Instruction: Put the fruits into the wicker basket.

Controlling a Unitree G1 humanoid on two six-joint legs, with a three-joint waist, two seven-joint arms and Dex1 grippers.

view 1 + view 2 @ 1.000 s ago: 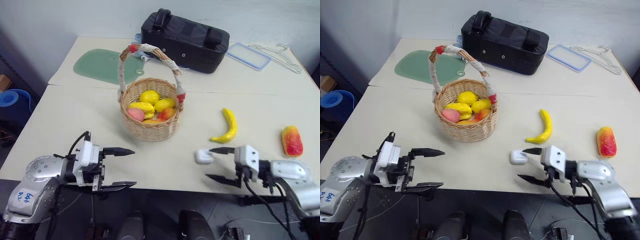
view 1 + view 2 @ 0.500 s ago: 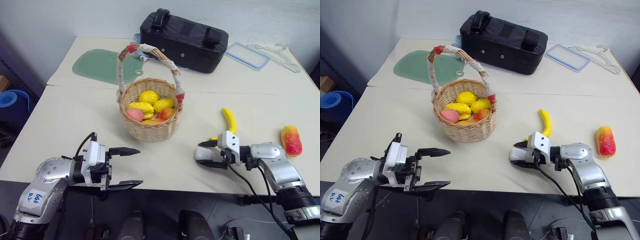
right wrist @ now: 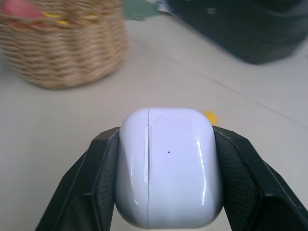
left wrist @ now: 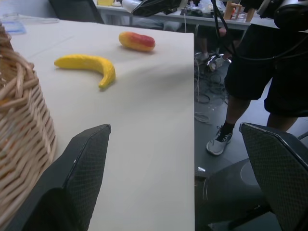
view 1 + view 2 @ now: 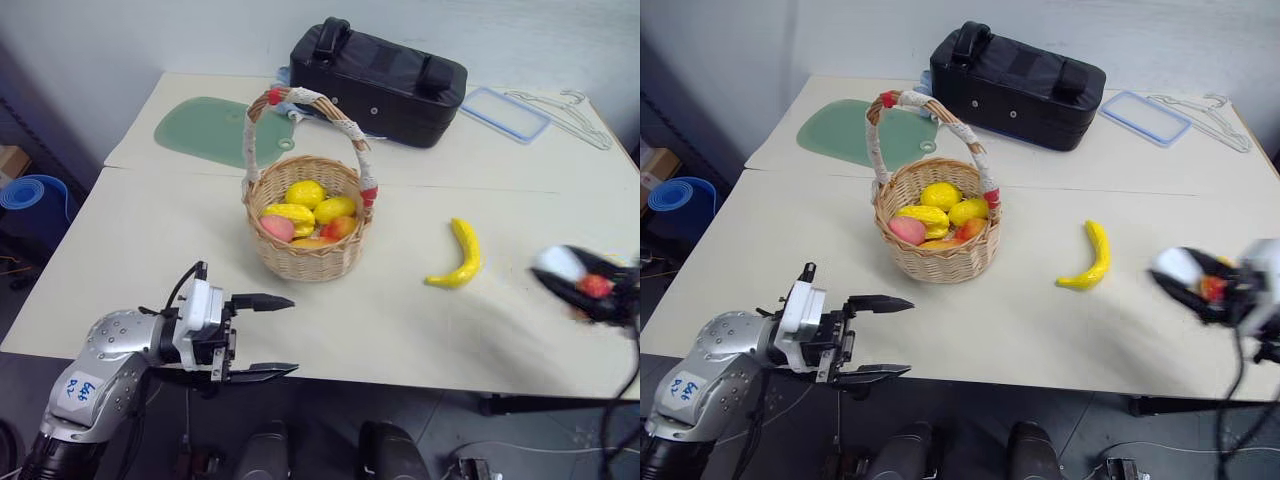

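1. A pale table (image 5: 150,240) holds a round wicker basket (image 5: 306,228) with a tall cloth-wrapped handle. The basket sits near the middle of the table, in front of a black bag (image 5: 380,80).
2. Several small fruits (image 5: 305,210), yellow and pink-red, already lie inside the basket.
3. Two fruits remain on the table: a curved yellow banana (image 5: 457,255) to the right of the basket, and an oblong red-orange mango (image 4: 137,41) further right, well apart from the basket.
4. The right gripper (image 3: 166,168) is clamped on a small white rounded case (image 3: 167,163), one black finger pressed to each side. In the head views it is a blur at the table's right edge, near the mango.
5. The left gripper (image 5: 262,336) hovers at the table's near edge, in front of the basket and to its left, with its fingers spread apart and nothing between them.
6. The case is not a fruit, so the step in hand looks like clearing it aside. To do this well, it should be set down on bare table away from the banana and mango, and must not go into the basket.
7. After release, the right gripper is best placed for the banana, closing across its narrow middle.
8. The basket's handle arches over the opening, so fruit is best lowered in from the side, clear of the handle.
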